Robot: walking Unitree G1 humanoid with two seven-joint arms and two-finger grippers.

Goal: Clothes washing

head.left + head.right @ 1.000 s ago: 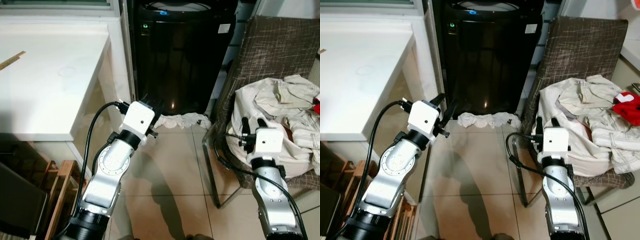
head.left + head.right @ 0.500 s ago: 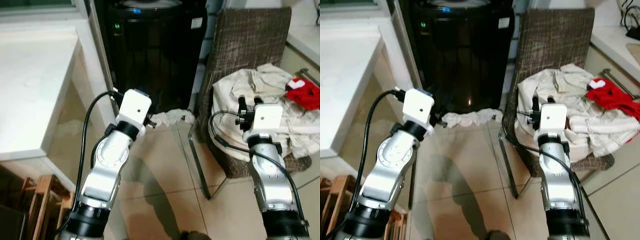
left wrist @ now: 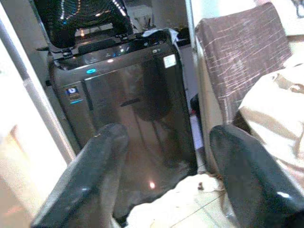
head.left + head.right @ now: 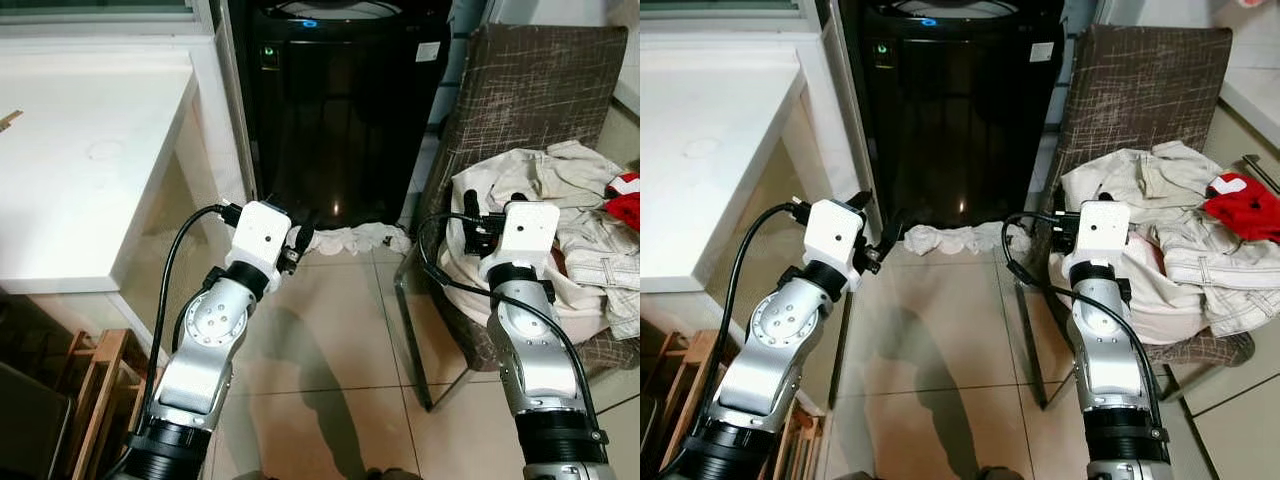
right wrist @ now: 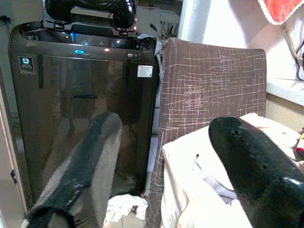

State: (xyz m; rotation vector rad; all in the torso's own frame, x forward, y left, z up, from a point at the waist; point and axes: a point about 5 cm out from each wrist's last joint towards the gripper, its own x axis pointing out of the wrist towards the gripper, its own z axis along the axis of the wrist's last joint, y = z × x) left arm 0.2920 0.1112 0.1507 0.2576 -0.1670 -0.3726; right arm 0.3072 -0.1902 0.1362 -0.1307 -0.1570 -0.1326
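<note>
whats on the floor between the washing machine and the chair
A crumpled white cloth lies on the tiles at the foot of the black washing machine, its end reaching toward the chair leg. Both eye views show it.

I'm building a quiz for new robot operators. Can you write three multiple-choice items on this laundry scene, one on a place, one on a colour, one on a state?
1. Where does the pile of cream clothes lie?
A. On the white table
B. On the seat of the brown chair
C. On the floor before the robot

2. What colour is the small garment at the far edge of the pile?
A. Red
B. Blue
C. Green

3. How do the fingers of the right gripper stand?
A. Shut on a shirt
B. Shut on nothing
C. Open, holding nothing

Answers:
1. B, the pile rests on the brown chair, right of the black washing machine.
2. A, it is bright red against the cream cloth.
3. C, the right wrist view shows a wide gap between the two fingers, with nothing in it.
</note>
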